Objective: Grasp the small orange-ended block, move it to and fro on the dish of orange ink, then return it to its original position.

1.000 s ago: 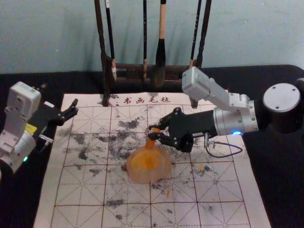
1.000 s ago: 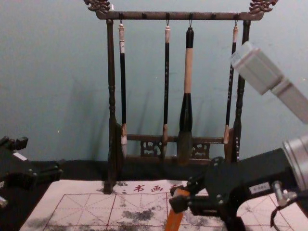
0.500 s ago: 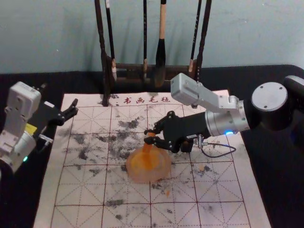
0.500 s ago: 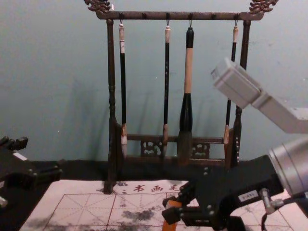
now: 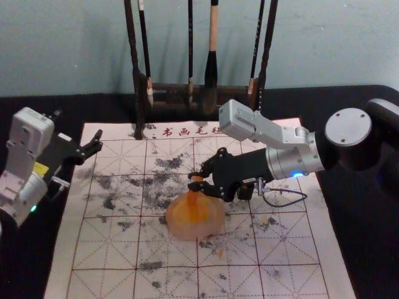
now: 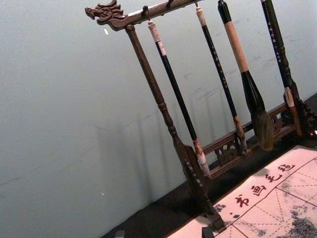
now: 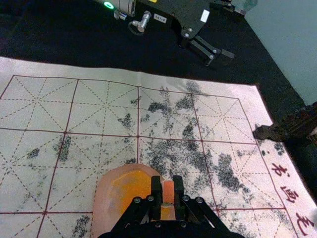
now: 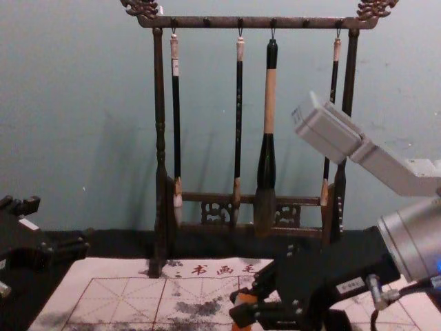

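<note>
My right gripper (image 5: 197, 182) is above the dish (image 5: 173, 228) of orange ink, shut on the orange block (image 5: 193, 198), which stands nearly upright with its lower end over the ink. From the right wrist view, the block (image 7: 168, 191) is held between the fingertips of that gripper (image 7: 168, 186), the dish (image 7: 103, 210) behind it. Whether the block's bottom touches the ink is hard to tell. Parked at the mat's left edge, my left gripper (image 5: 100, 141) is open and holds nothing.
A gridded, ink-stained mat (image 5: 106, 249) lies under the dish on a black table (image 5: 355, 249). Behind it stands a dark wooden rack (image 8: 160, 138) with several hanging brushes, the thickest brush (image 8: 269, 103) right of centre.
The right gripper has shifted left with the block and sits slightly lower in the chest view. Its arm has followed leftward. The dish and the left arm have stayed still.
</note>
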